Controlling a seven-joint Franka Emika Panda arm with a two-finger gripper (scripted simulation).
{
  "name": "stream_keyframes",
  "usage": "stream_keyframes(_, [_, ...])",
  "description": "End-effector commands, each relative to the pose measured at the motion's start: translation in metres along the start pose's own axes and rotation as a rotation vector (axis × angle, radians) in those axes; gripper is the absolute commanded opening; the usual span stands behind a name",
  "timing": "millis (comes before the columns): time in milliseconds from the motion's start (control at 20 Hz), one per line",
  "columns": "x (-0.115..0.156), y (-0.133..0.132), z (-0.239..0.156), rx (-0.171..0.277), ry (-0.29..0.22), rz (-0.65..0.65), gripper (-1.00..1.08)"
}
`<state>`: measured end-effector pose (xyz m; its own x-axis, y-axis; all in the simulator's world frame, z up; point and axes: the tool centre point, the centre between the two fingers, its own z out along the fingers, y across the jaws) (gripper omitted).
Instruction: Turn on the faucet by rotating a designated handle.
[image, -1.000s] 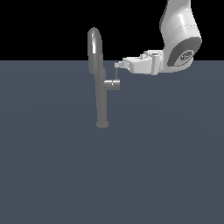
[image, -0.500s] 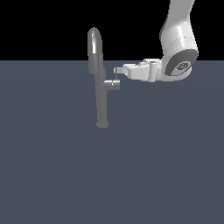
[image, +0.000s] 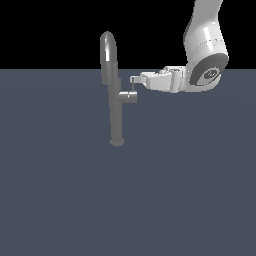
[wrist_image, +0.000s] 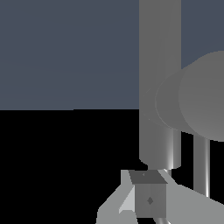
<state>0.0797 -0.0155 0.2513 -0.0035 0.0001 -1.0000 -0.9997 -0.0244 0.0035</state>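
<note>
The faucet (image: 116, 110) is a slim grey column with an arched spout, standing upright on a small round base. Its handle (image: 128, 96) is a short stub on the side toward the exterior view's right, with a thin lever rod (image: 134, 88) rising from its end. My gripper (image: 134, 79) reaches in level from the exterior view's right, its tips at the top of the rod. In the wrist view the column (wrist_image: 159, 78), the stub's round end (wrist_image: 203, 96) and the rod (wrist_image: 201, 168) loom close. The fingers (wrist_image: 149, 199) look shut, with nothing between them.
A flat dark blue-grey floor (image: 125, 200) spreads around the faucet's base. The white arm (image: 205, 55) comes down from the upper part of the exterior view's right. Nothing else stands on the floor.
My gripper has come down slightly, its tips still at the lever rod's top. The handle shows no visible turn.
</note>
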Motion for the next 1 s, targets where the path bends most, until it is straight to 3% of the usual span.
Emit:
stream_keyframes(0, [-0.003, 0.006, 0.0, 0.0, 0.0, 0.0, -1.0])
stream_keyframes(950, [-0.007, 0.05, 0.0, 0.001, 0.0, 0.0, -1.0])
